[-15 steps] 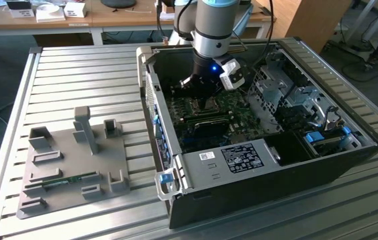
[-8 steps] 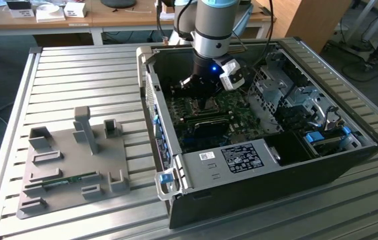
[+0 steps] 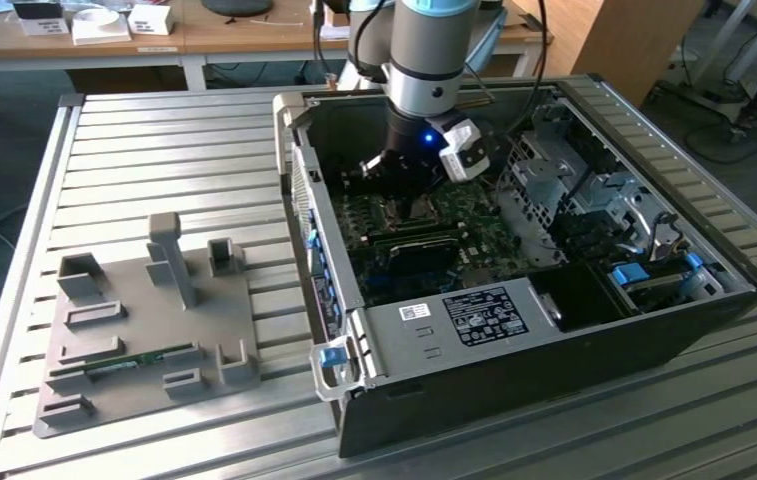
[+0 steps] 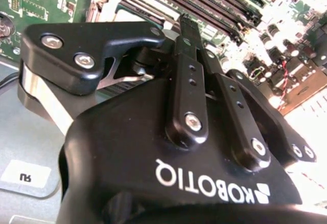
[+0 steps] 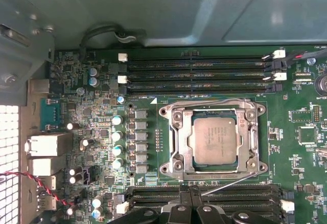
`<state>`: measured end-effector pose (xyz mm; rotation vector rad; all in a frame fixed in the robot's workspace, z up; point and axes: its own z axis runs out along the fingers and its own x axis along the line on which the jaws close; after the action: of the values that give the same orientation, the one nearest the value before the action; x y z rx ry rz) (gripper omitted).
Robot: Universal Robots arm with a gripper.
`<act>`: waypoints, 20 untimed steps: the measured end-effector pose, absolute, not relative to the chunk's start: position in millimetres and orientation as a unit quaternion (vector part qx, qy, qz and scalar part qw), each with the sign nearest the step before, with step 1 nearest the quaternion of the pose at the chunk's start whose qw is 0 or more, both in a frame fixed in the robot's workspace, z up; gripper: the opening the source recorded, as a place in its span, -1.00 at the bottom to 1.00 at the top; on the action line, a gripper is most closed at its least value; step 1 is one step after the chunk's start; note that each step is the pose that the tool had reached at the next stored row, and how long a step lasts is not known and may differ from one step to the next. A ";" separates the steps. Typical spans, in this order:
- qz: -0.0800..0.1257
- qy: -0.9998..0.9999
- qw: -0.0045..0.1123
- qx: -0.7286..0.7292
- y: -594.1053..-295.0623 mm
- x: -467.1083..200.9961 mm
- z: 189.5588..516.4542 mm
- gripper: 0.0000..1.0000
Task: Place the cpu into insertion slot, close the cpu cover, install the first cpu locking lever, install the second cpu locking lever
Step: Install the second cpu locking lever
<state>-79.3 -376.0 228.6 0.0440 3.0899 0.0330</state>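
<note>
The cpu (image 5: 215, 140) sat in the insertion slot (image 5: 176, 170), framed by the closed cpu cover (image 5: 179, 137); a thin, springy locking lever (image 5: 227, 184) projected toward 7 o'clock, best taken near its tip; the gripper (image 5: 189, 199) fingers appeared closed, empty

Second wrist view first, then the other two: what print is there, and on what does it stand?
White lettering on the tool body, second wrist view: a brand mark seen upside down, not quoted.
Small white sticker on the grey metal beside it: two dark letters, upside down.
White label on the metal box inside the case, exterior view: too small to read.
Printing on the motherboard and on the cpu, first wrist view: too small to read.
</note>
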 end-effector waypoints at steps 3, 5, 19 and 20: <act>0.011 1.000 0.026 0.014 -376.0 -80.0 225.7 -0.79; 0.012 1.000 0.026 0.014 -376.0 -80.3 223.5 -0.79; 0.012 0.999 0.026 0.014 -376.0 -85.7 217.1 -0.79; 0.012 0.999 0.026 0.014 -376.0 -85.8 216.6 -0.79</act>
<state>-85.8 -376.0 216.6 0.0441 3.0899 0.0383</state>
